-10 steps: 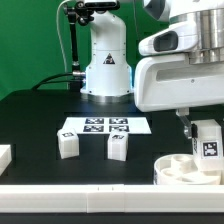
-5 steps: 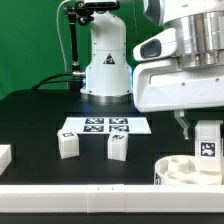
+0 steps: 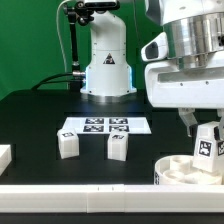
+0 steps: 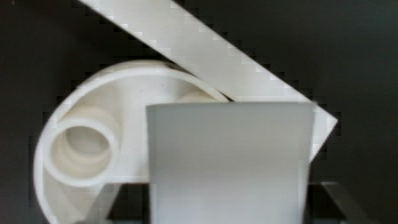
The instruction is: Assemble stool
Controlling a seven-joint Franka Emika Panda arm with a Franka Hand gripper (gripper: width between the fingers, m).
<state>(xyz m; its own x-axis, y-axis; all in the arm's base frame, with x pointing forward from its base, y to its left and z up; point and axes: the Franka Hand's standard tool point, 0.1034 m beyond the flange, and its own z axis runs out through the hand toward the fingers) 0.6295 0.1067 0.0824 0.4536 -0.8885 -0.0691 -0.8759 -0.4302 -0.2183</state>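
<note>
Now, key relation: the held leg (image 3: 207,144) stands in the gripper (image 3: 203,131) at the seat (image 3: 170,172), at the lower right of the exterior view.
Fingers: clamped on the held leg's upper part, which is clear of the table.
Long axis: roughly vertical but tilted, with the top leaning toward the exterior view's right and the foot pointing down at the seat.
Wrist view: the held leg (image 4: 231,155) fills the centre, with the seat (image 4: 107,95) behind it and a round socket (image 4: 79,143) off to one side of the leg's end.
Judgement: the end is to go into a socket, and I cannot tell whether it is already being screwed in.
Contact: I cannot tell whether leg and seat touch.
Other parts: the first spare leg (image 3: 67,145) and the second spare leg (image 3: 118,146) stand in the lower middle, just in front of the marker board (image 3: 105,127), well apart from the seat.
Change: half a second ago the held leg stood upright. Now it leans, and the wrist is still in about the same place.
</note>
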